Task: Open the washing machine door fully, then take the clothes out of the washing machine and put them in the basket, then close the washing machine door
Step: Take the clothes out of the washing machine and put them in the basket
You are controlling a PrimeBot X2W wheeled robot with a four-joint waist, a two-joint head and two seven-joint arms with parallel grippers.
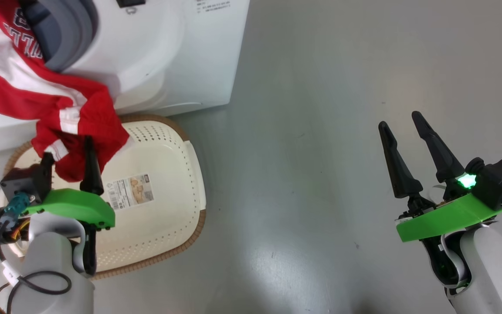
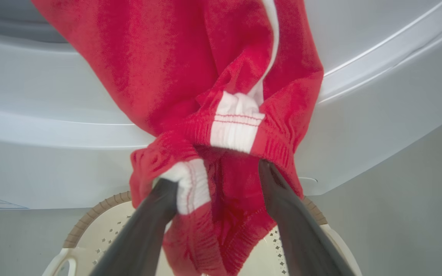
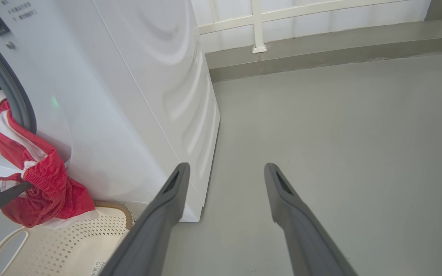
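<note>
Hanging clothes (image 1: pixel 81 122): red with white trim, draped out of the washing machine (image 1: pixel 177 52) opening; lowest bunch sits between the left claw's fingers, just above the basket.
Left claw (image 1: pixel 69 149): jaws spread apart, nothing clamped; cloth is touched by both fingertips and hangs slack.
Handling: soft, light, floppy; a snag on the gasket (image 1: pixel 68 26) is judged likely, since the upper part is draped over it. A pinch on the ribbed hem bunch just ahead of the claw is advised, as it looks thick enough to be held.
Basket (image 1: pixel 168 196): cream, below and beyond the left claw; no garment laid in it yet.
Washer body: ahead of the left claw, well left of the right claw.
Right claw (image 1: pixel 400 122): jaws apart, nothing between them, held over the floor (image 1: pixel 320 174).
</note>
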